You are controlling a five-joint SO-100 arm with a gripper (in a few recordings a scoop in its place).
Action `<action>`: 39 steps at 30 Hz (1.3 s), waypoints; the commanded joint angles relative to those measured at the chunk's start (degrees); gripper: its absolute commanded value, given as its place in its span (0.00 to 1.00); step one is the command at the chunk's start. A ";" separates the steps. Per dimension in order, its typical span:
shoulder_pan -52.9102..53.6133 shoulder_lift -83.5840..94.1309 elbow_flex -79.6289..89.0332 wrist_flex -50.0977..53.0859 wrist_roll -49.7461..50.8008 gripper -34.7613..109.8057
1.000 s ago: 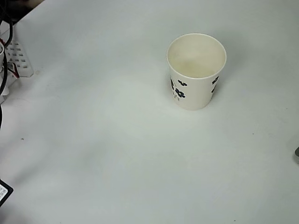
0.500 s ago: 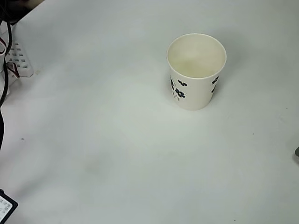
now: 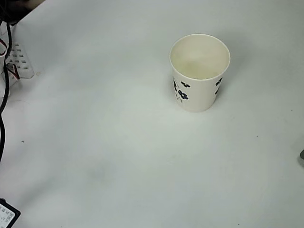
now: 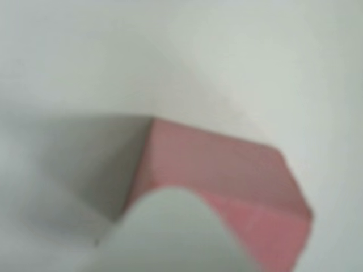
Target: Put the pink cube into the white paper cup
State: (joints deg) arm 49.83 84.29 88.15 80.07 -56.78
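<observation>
Wrist view, blurred, close range.

Item: pink cube [image 4: 227,175], matte, flat faces. Sits in the lower middle of the frame and reaches toward 4 o'clock. Its upper face is a duller pink; the face toward 5 o'clock is brighter. One edge runs from the near-centre corner down toward 7 o'clock.

Item: pale rounded shape [image 4: 176,238] at 6 o'clock, out of focus, overlapping the cube's lower part. Whether it is part of the end effector cannot be told.

Item: white counter [image 4: 244,62], bare around the cube.

Item: grey shadow [image 4: 85,164] on the counter, spreading from the cube toward 9 o'clock.
</observation>
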 commanded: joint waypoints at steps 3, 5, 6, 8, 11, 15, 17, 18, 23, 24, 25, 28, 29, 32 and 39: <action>-0.18 0.44 -6.77 -0.88 -0.44 0.54; -0.26 -0.09 -6.86 -1.41 -0.44 0.54; -0.35 -0.53 -7.21 -1.49 -0.44 0.54; -0.44 -1.58 -7.65 -1.67 -0.44 0.54; -0.53 -2.81 -7.73 -2.29 -0.44 0.54; -0.62 -4.57 -7.73 -3.34 -0.44 0.54; -0.70 -5.45 -7.56 -4.04 -0.44 0.54; -0.79 -5.98 -7.65 -4.13 -0.44 0.54; -0.97 -7.12 -7.21 -4.92 -0.44 0.53; -0.97 -7.21 -6.86 -5.01 -0.44 0.52; -0.97 -7.21 -6.77 -5.36 -0.26 0.52; -0.79 -7.21 -6.15 -5.71 -0.09 0.51; -0.62 -7.21 -5.71 -5.80 0.00 0.51; -0.26 -7.21 -4.13 -6.68 0.09 0.51; 0.09 -6.94 -1.41 -8.17 0.18 0.42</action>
State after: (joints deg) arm 48.69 75.23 86.84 71.98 -56.69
